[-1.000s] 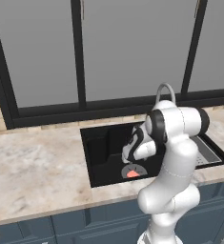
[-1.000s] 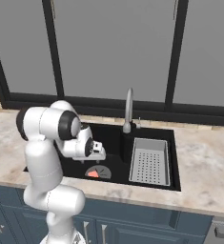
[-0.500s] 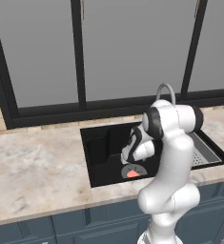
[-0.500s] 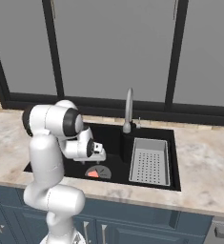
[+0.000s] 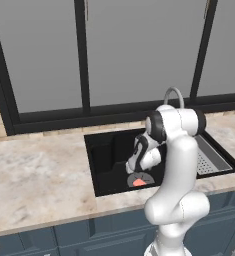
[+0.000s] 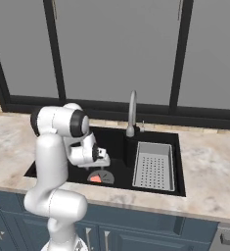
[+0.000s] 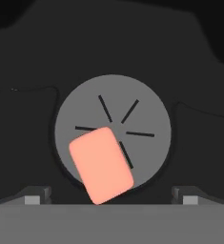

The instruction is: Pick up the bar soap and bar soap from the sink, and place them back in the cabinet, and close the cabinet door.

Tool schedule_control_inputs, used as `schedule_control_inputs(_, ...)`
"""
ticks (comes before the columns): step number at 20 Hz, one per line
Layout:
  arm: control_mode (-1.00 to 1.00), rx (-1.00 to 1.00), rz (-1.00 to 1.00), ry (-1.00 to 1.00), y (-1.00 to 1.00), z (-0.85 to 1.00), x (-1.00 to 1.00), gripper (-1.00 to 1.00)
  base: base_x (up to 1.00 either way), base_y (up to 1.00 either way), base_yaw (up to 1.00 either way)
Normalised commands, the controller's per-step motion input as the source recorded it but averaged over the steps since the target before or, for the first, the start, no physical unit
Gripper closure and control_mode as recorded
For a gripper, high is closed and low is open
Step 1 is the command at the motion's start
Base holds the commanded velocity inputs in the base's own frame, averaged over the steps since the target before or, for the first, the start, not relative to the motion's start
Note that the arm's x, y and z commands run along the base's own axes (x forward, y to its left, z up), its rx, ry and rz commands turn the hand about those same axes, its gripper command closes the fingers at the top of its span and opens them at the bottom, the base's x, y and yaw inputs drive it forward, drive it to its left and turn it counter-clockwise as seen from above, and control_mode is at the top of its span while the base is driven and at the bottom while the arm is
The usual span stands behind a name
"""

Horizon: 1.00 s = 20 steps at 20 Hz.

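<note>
Hand over drain, one bar soap below it.
Left base view: hand low inside the black sink, above bar soap on the grey drain. Right base view: the same, draining tray to the right. Hand view: soap lies flat on the drain's near-left edge; fingertips spread wide, holding nothing.

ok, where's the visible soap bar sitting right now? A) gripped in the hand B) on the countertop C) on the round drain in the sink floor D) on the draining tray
C: the bar soap lies flat on the round grey drain at the bottom of the sink, overlapping its lower edge, and the hand has a fingertip to each side of it, not closed on it.
</note>
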Motion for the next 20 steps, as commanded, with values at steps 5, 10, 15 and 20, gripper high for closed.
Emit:
schedule_control_inputs(5,-1.00,-0.03,0.00,0.00,0.00,-0.28,0.00,-1.00,0.00,0.00,0.00)
schedule_control_inputs(10,-1.00,-0.01,0.00,0.03,0.05,-0.19,0.00,-1.00,0.00,0.00,0.00)
schedule_control_inputs(15,-1.00,0.00,0.00,0.02,0.04,-0.14,0.00,-1.00,0.00,0.00,0.00)
schedule_control_inputs(20,-1.00,0.00,0.00,0.00,0.00,-0.09,0.00,-1.00,0.00,0.00,0.00)
